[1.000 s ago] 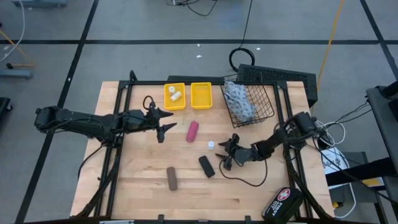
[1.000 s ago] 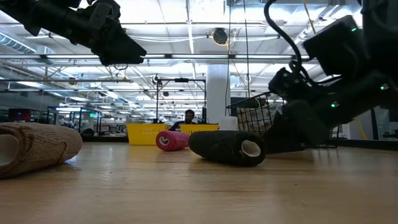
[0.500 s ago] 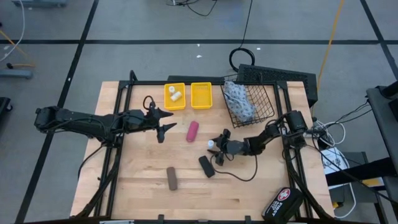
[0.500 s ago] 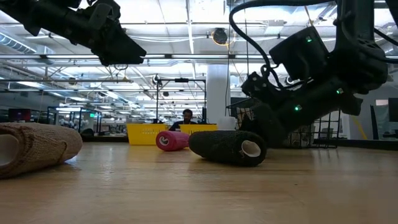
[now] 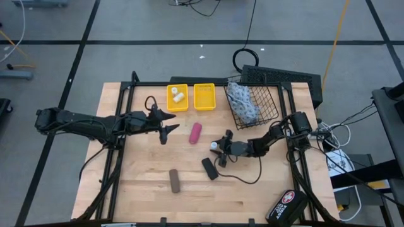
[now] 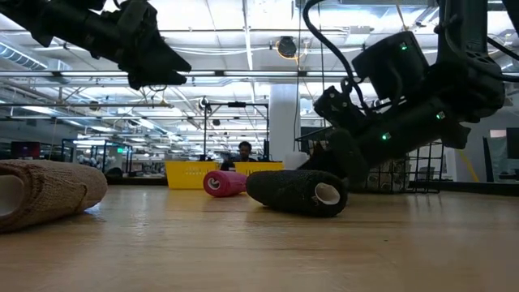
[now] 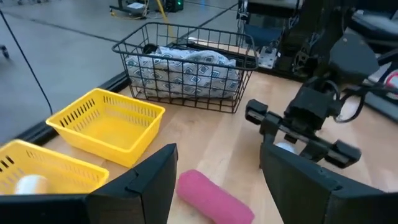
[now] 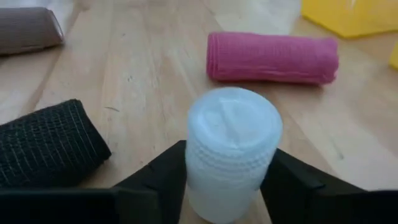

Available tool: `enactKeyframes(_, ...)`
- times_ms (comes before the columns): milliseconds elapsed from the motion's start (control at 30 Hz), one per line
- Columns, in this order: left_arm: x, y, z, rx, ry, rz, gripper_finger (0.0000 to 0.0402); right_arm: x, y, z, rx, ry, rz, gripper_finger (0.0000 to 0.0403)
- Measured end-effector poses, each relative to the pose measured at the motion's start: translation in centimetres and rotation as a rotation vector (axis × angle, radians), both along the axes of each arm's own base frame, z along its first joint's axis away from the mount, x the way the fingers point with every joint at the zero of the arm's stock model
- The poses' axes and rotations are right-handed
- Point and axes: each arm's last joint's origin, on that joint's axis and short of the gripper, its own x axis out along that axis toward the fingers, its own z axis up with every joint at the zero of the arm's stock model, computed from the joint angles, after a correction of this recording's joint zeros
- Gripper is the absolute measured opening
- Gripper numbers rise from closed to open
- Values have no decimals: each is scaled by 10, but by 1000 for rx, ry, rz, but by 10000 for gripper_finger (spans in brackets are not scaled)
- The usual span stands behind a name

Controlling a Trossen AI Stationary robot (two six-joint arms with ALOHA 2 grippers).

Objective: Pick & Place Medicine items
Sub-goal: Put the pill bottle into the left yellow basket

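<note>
A white bottle (image 8: 233,152) stands upright on the wooden table (image 5: 145,189), and my right gripper (image 5: 218,149) is shut on it. A magenta roll (image 5: 196,133) lies to its left, a black roll (image 5: 209,168) just in front and a brown roll (image 5: 173,180) nearer the front edge. Two white bottles (image 5: 178,96) lie in the left yellow bin (image 5: 170,106). The blue-white pouch (image 5: 242,101) lies in the wire basket (image 5: 268,104). My left gripper (image 5: 167,125) is open and empty, above the table left of the magenta roll. My right gripper pinches the white bottle's ribbed side wall (image 8: 199,174) between its two fingers, one on each side, below the cap. The fingers (image 8: 292,186) come nearly level from the table's right side. The bottle is upright; whether its base is on the table I cannot tell.
An empty second yellow bin (image 5: 204,96) stands right of the first. A black case with a red-white cross (image 5: 285,206) lies at the front right corner. A cable (image 5: 246,180) loops on the table below my right arm. Bare wood lies at the front left.
My right gripper has gone toward the table's left edge and a little toward the far edge, from beside the black roll up to the white bottle, and its fingers now stand on both sides of the bottle. The bottle has stayed in place.
</note>
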Motion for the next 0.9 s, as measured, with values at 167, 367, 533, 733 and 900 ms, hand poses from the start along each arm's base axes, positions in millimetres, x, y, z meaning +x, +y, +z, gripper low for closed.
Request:
enactKeyframes(167, 6, -3, 14, -73, -43, -68, 239, 1, 0, 3, -34, -26, 16, 130)
enactKeyframes(367, 37, -11, 33, -20, 51, -144, 239, 2, 0, 4, -40, -38, 19, 156)
enactKeyframes(533, 80, -18, 17, 12, 260, -217, 239, 2, 0, 4, -40, -38, 18, 163)
enactKeyframes(733, 132, -21, -23, 72, 394, -326, 239, 2, -1, 4, -42, -37, 14, 138)
enactKeyframes(900, 164, -24, -47, 86, 396, -402, 239, 2, -1, 4, -41, -37, 14, 151)
